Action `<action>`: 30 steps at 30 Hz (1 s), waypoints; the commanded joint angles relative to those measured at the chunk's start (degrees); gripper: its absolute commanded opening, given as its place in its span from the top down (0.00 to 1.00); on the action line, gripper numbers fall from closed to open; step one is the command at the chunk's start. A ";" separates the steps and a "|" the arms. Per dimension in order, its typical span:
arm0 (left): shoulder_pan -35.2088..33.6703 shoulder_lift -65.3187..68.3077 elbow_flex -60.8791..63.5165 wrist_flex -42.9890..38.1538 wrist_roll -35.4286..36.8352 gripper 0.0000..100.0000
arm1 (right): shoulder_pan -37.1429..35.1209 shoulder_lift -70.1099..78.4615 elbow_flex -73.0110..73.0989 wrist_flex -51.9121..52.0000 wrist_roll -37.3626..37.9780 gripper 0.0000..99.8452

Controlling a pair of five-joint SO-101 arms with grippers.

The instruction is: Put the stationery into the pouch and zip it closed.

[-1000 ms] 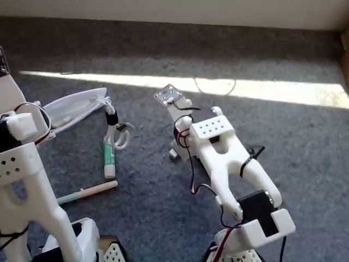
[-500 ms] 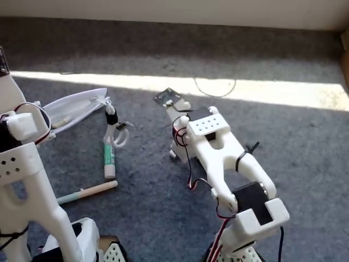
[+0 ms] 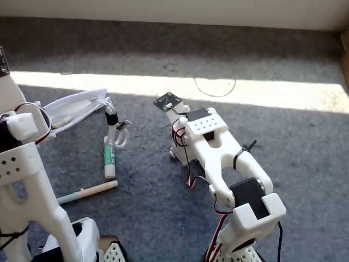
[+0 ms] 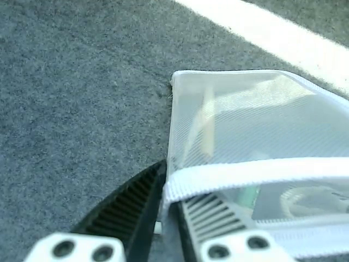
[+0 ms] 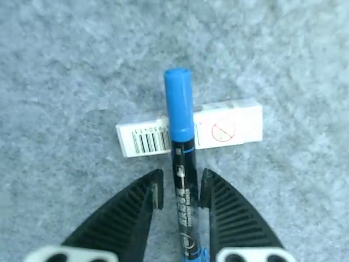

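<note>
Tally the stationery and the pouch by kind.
Pouch: 1
Pen-like sticks outside it: 3 (blue marker, green-and-white tube, cream pen)
Boxed eraser: 1
Looped white item, kind unclear: 1
Total: 6, not counting the pouch's contents.

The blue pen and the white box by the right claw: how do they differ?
The blue pen is long, thin and round; the white box is short and blocky. The pen is blue and black; the box is white with printed marks. The pen crosses over the box's middle, at right angles to it. Both are outside the pouch.
</note>
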 commanded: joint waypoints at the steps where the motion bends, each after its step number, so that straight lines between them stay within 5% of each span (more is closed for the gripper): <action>1: -0.66 -1.27 -0.40 -0.26 0.18 0.99 | -0.31 -1.01 -3.47 -0.31 -0.35 0.90; 30: -0.66 -1.27 -0.40 -0.18 0.18 0.99 | 0.66 -1.80 -3.47 -0.66 -0.26 0.93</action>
